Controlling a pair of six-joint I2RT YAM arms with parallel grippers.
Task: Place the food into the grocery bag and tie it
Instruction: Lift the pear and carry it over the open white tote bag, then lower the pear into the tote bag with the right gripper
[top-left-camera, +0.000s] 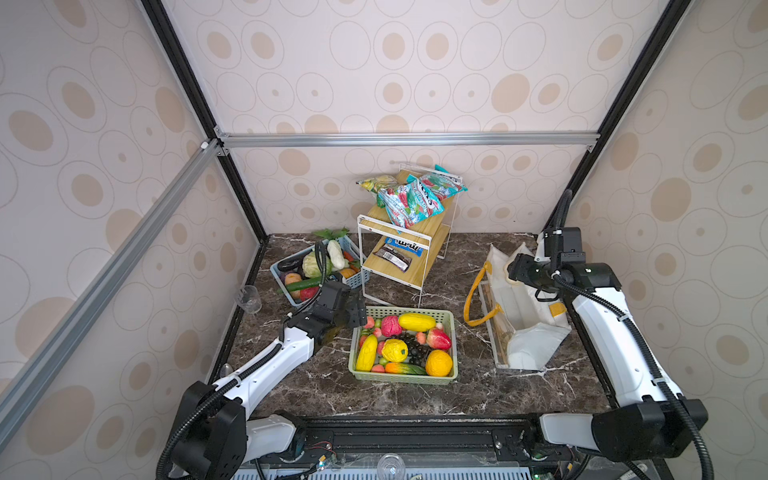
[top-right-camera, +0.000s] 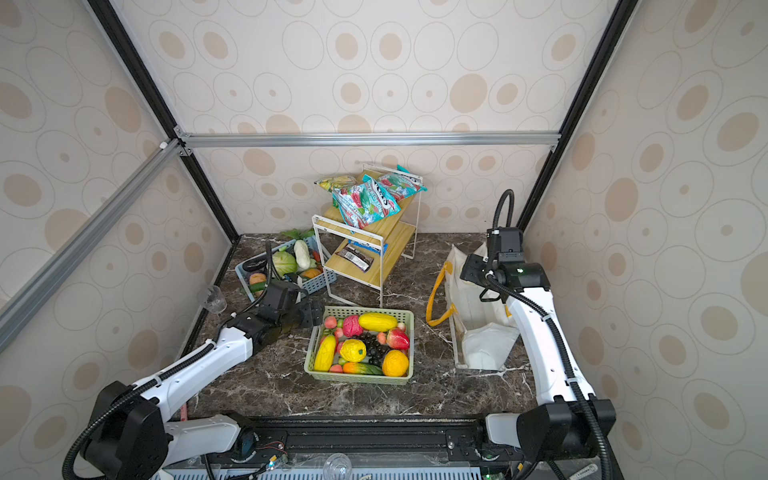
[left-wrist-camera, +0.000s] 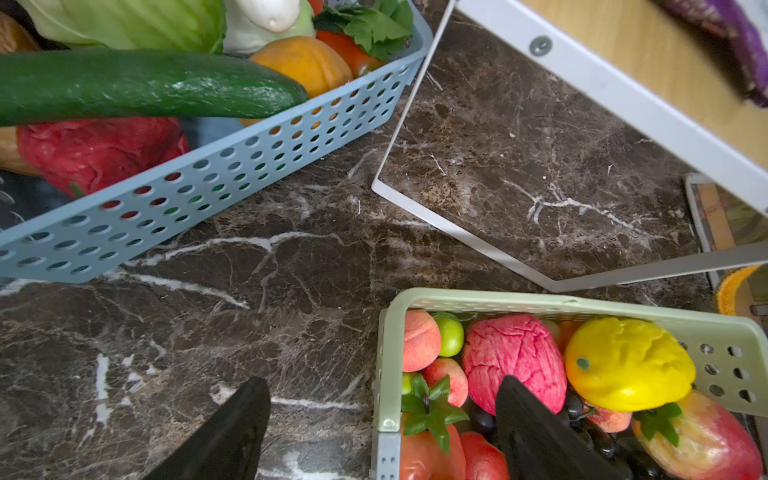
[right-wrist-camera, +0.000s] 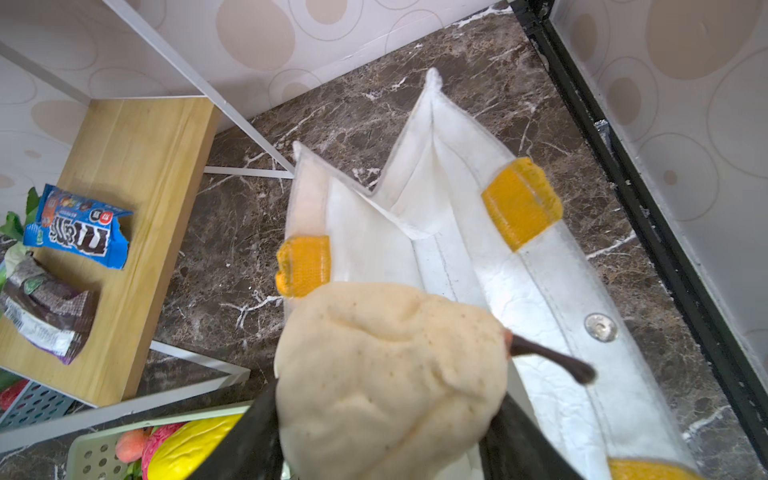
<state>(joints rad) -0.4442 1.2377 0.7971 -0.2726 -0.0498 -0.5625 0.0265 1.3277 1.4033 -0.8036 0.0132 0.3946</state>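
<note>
The white grocery bag (top-left-camera: 523, 328) (top-right-camera: 478, 316) (right-wrist-camera: 457, 232) stands open at the right, its mustard handle (top-left-camera: 471, 299) drooping to the left. Over its mouth my right gripper (top-left-camera: 510, 268) (right-wrist-camera: 386, 415) is shut on a pale cream pear (right-wrist-camera: 386, 357) with a brown stem. More food fills the green basket (top-left-camera: 409, 311) (top-right-camera: 361, 378) (left-wrist-camera: 540, 301): a yellow citrus (top-left-camera: 394, 350), an orange (top-left-camera: 439, 362), dark grapes (top-left-camera: 415, 347). My left gripper (top-left-camera: 357, 309) (top-right-camera: 309, 313) (left-wrist-camera: 381, 382) is open and empty, straddling that basket's left rim.
A blue basket (top-left-camera: 353, 280) (left-wrist-camera: 208, 195) of vegetables sits at the back left. A white-framed wooden shelf rack (top-left-camera: 399, 232) with snack packets stands behind the green basket. A clear cup (top-left-camera: 248, 298) stands by the left wall. Dark marble table (top-left-camera: 478, 395) lies in front.
</note>
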